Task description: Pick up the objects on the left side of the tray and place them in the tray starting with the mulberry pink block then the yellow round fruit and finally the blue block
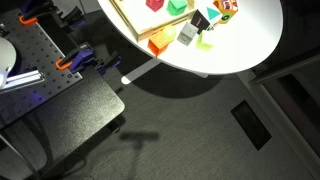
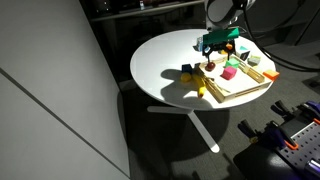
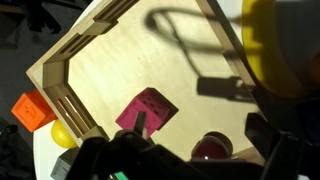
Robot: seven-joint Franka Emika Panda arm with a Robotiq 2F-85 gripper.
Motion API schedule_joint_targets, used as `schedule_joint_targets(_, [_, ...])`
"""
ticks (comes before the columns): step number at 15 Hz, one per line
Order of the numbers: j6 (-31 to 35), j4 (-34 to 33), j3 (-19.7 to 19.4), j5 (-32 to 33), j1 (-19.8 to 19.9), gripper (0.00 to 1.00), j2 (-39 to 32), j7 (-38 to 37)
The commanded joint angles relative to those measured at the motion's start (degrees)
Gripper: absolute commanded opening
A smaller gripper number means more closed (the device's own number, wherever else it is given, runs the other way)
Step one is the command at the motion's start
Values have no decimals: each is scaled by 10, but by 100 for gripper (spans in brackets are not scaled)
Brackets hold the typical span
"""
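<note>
1. Tray (image 3: 150, 60): cut off at frame edges.
2. Gripper (image 3: 205, 140): jaws seemingly wide apart, gripping nothing; fingers dark, blurred.
3. Mulberry pink block (image 3: 148, 108): flat on tray floor, near corner.
4. Yellow round fruit (image 3: 63, 135): outside rim, partly hidden.

table (image 1: 250, 40): round, white | orange block (image 1: 158, 45): on table | floor (image 1: 190, 130): dark carpet

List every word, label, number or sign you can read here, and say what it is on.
None: no view shows text that can be read.
The tray shows plain surfaces.
A multicoloured block outside the tray may bear marks, too small and blurred to read.
</note>
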State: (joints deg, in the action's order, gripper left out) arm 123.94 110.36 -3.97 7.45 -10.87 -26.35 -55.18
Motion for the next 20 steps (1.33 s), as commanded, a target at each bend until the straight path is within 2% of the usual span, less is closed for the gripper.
schedule_joint_targets(1, [21,17,15,-4,0,100,21,9])
schedule_joint_targets(5, [51,13,32,-2,-7,100,12,28])
schedule_joint_targets(10, [87,4,43,11,-22,100,-9,87])
schedule_joint_targets(20, [147,-34,33,11,-51,100,-78,171])
